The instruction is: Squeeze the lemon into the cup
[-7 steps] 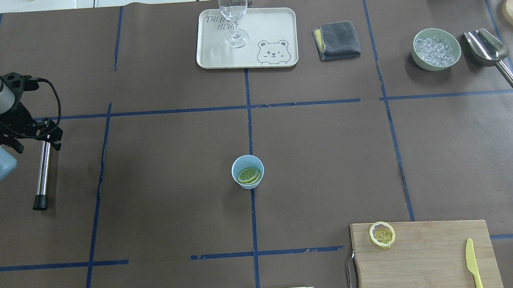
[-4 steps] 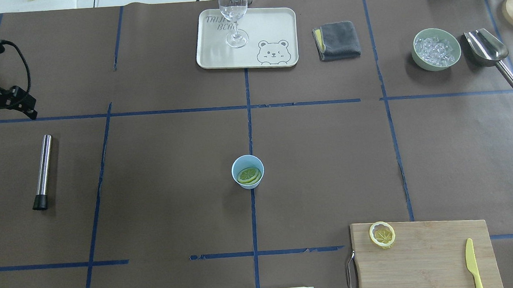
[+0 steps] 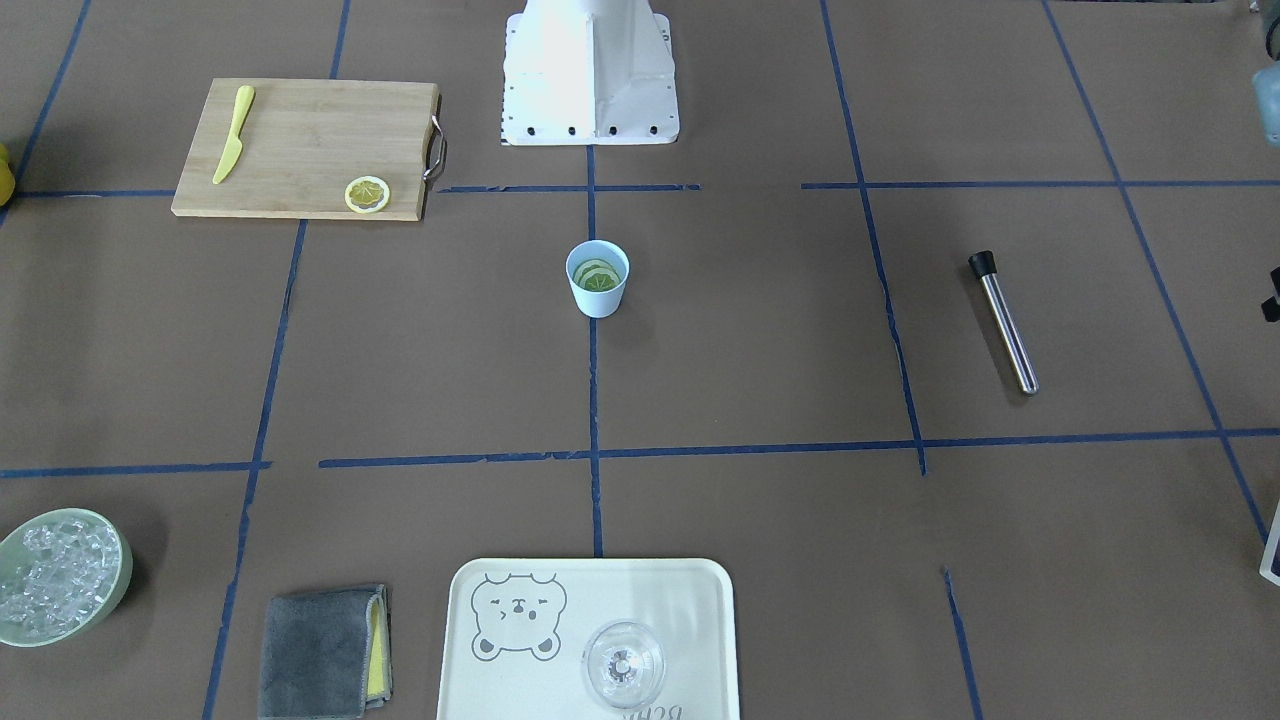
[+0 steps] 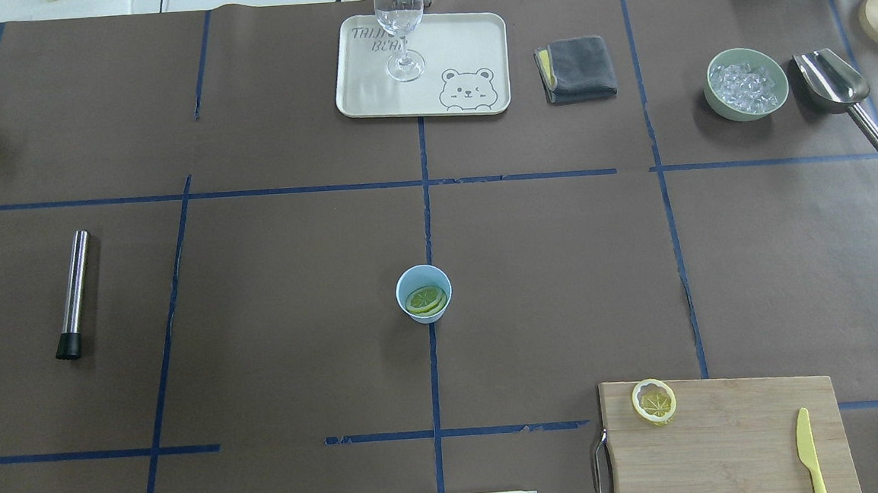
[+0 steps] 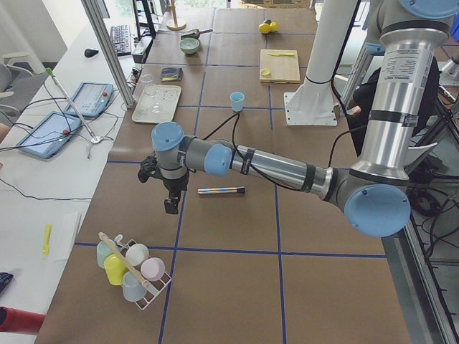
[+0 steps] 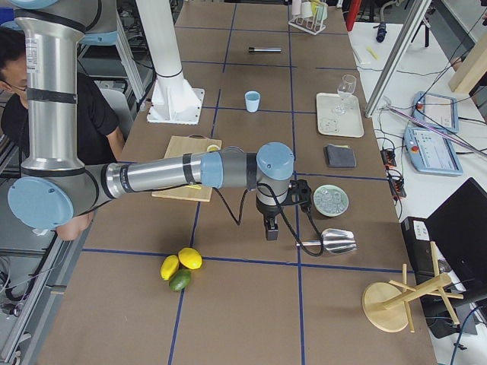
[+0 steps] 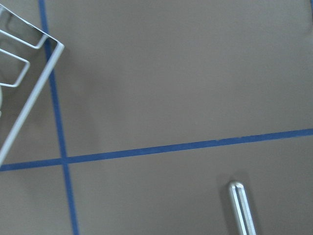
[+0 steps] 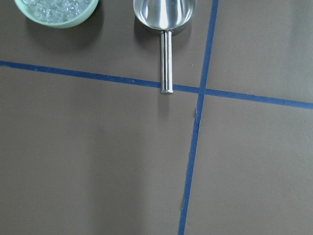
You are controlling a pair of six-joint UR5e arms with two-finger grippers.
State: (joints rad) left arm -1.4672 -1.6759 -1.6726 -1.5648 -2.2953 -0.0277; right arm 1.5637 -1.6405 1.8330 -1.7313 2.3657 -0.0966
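Observation:
The light-blue cup (image 4: pixel 425 310) stands at the table's middle with lime slices (image 4: pixel 425 301) lying inside it; it also shows in the front view (image 3: pixel 598 298). A lemon slice (image 4: pixel 653 401) lies on the wooden cutting board (image 4: pixel 733 442). My left gripper (image 5: pixel 171 208) hangs above the table's left end, near a metal rod (image 4: pixel 74 293), and shows only in the exterior left view. My right gripper (image 6: pixel 270 232) hangs near the scoop (image 6: pixel 335 241), shown only in the exterior right view. I cannot tell whether either is open or shut.
A tray (image 4: pixel 464 39) with a wine glass (image 4: pixel 399 20), a grey cloth (image 4: pixel 579 69), a green bowl of ice (image 4: pixel 747 84) and a yellow knife (image 4: pixel 808 452) are around. A rack of cups (image 5: pixel 133 269) stands at the left end; whole fruit (image 6: pixel 181 268) lies at the right end.
My left arm has drawn back from the metal rod's far end, leftward and out of the overhead view. The rod, cup and fruit slices have not moved.

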